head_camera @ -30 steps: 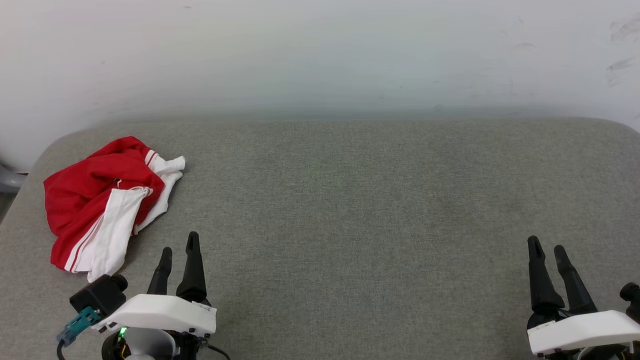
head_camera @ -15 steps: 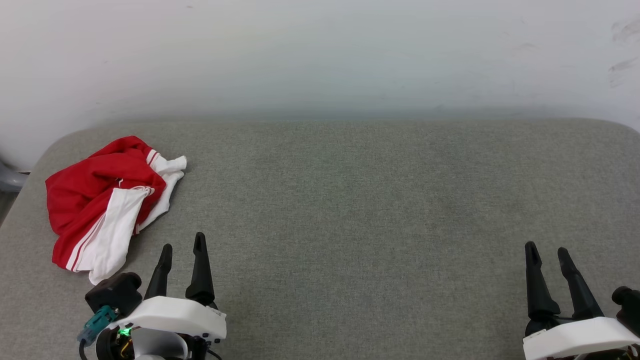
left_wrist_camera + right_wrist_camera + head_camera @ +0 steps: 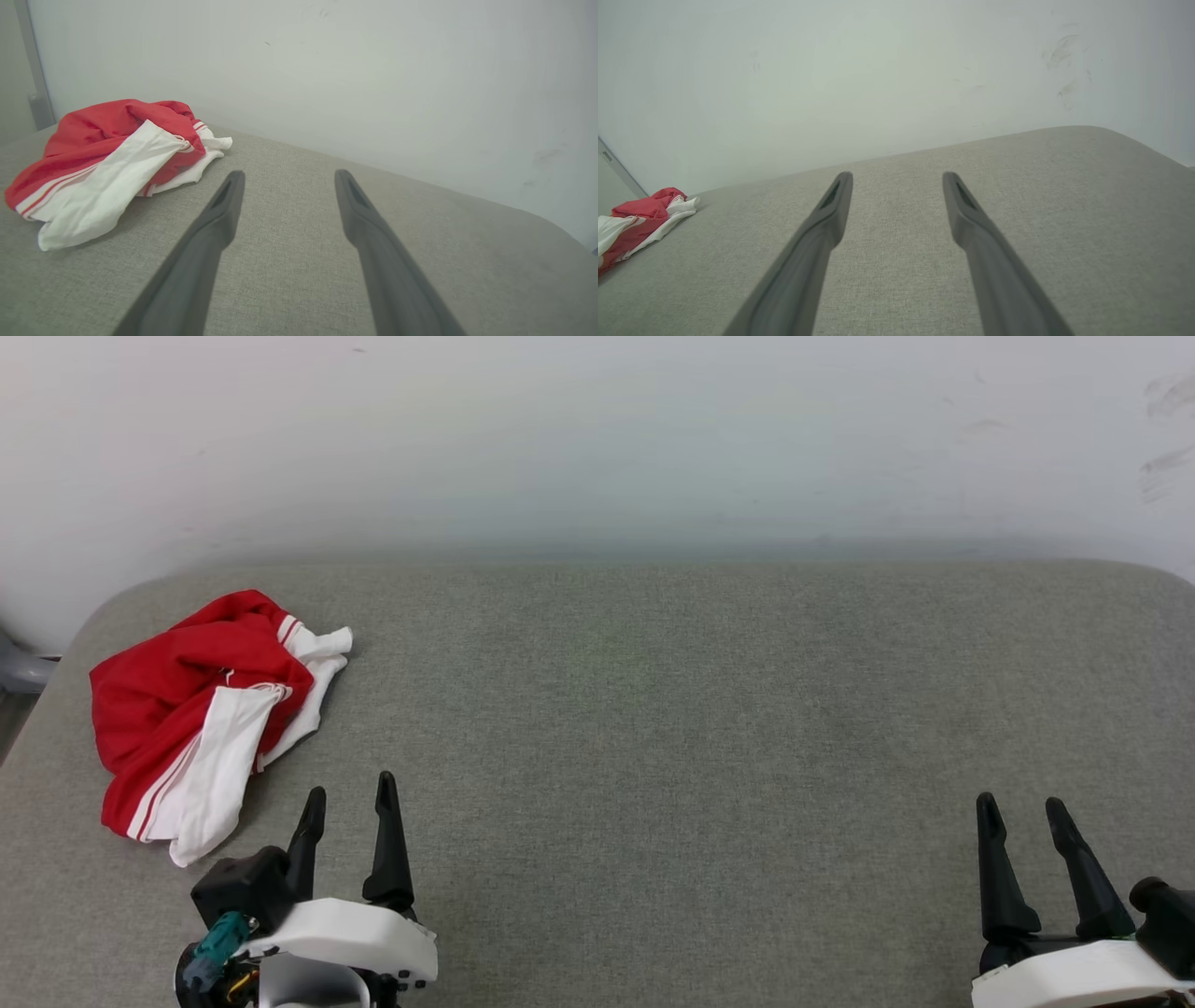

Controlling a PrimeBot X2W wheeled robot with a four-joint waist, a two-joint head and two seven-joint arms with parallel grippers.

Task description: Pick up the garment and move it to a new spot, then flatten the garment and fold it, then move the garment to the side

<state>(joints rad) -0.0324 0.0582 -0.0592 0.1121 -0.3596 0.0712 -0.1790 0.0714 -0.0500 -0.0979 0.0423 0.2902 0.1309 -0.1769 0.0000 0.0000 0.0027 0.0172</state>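
Observation:
The garment [image 3: 187,709], red with white sleeves and striped trim, lies crumpled at the far left of the grey padded surface [image 3: 653,728]; it also shows as the garment [image 3: 107,158] and, small at the left edge, the garment [image 3: 640,219]. My left gripper [image 3: 350,791] is open and empty, just right of and nearer than the garment, not touching it. The left gripper [image 3: 285,175] points past the garment's right side. My right gripper [image 3: 1019,803] stands open and empty at the lower right, far from the garment; the right gripper [image 3: 896,176] faces bare fabric.
A pale wall [image 3: 597,439] rises right behind the surface's far edge. The surface has rounded corners at the far left and far right. A grey object [image 3: 19,672] pokes in beyond the left edge.
Both grippers have drawn back toward the bottom of the head view, the left also shifting slightly right. The garment has not moved; the picture shifted a little.

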